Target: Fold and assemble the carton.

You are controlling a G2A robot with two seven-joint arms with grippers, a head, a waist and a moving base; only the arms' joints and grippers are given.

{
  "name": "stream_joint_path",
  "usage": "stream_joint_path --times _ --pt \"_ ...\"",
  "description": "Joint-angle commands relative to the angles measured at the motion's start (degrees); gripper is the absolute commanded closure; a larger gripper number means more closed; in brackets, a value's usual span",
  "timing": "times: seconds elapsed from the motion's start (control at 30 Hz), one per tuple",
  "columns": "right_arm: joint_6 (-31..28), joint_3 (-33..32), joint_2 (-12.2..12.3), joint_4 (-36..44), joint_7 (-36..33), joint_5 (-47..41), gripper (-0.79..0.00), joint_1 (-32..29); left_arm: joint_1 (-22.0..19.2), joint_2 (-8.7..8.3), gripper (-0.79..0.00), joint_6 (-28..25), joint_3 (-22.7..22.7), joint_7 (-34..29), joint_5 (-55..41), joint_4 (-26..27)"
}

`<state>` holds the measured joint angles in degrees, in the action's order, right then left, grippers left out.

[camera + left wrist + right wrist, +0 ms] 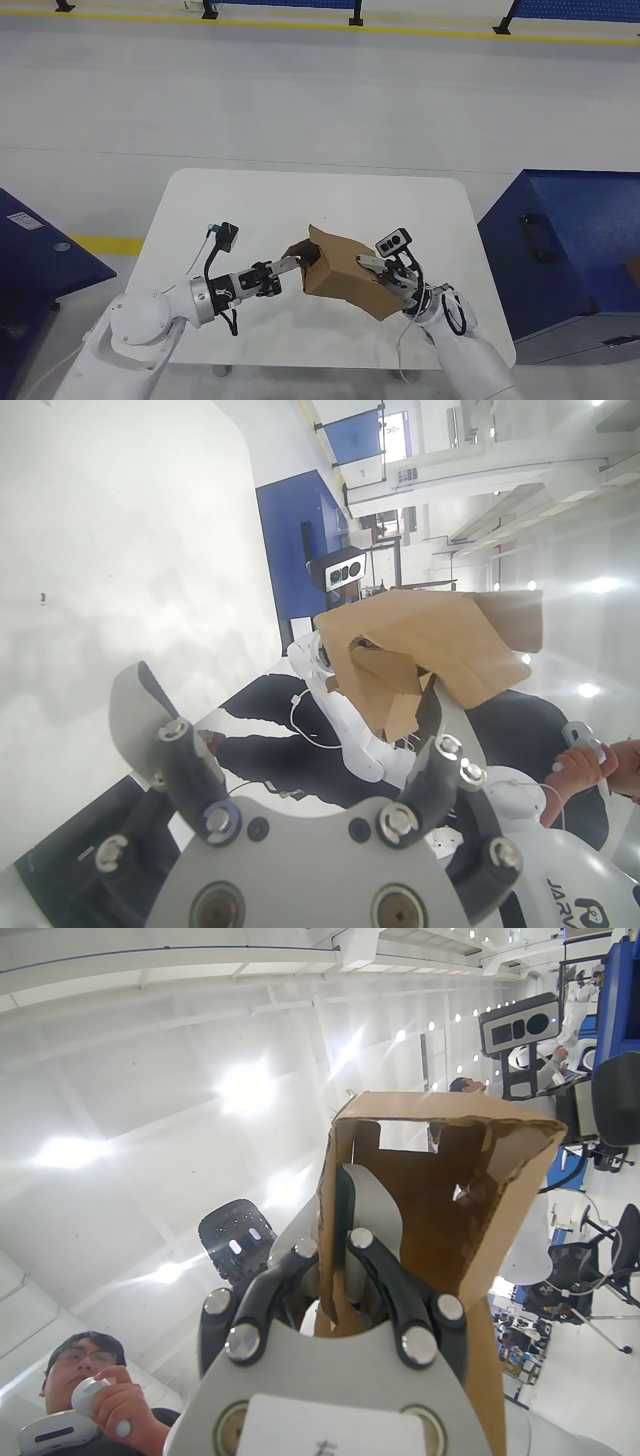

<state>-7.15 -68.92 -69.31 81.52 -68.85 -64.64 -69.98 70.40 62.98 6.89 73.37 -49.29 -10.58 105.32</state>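
Carton (345, 272) braced for folding
Your right end effector (327, 1223) pinches its wall over the desk (250, 210); your left end effector (285, 695), spread wide, touches the end flap (392, 700), likely to fold it.

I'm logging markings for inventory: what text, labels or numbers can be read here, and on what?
No print on the carton faces shown.
The white label on the blue bin: too small to read.
The sticker behind the right claw: cut off, unreadable.
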Motion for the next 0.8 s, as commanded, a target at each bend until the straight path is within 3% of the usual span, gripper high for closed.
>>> stream_joint_path --times 0.0,0.53,0.77 --pt "0.1 0.1 0.0 -0.1 -0.1 0.2 0.000 0.0 -0.2 0.02 -0.785 -0.1 -0.4 0.3 0.1 0.1" --pt "1.9 0.0 -0.2 0.2 -4.6 1.5 0.000 -0.3 -1.6 -0.17 -0.785 2.0 0.4 2.0 -0.9 -1.1" --pt "0.9 -1.5 -0.4 0.2 -2.6 -1.3 0.000 -0.3 0.0 -0.45 -0.785 -0.7 3.1 2.8 -3.4 -0.1"
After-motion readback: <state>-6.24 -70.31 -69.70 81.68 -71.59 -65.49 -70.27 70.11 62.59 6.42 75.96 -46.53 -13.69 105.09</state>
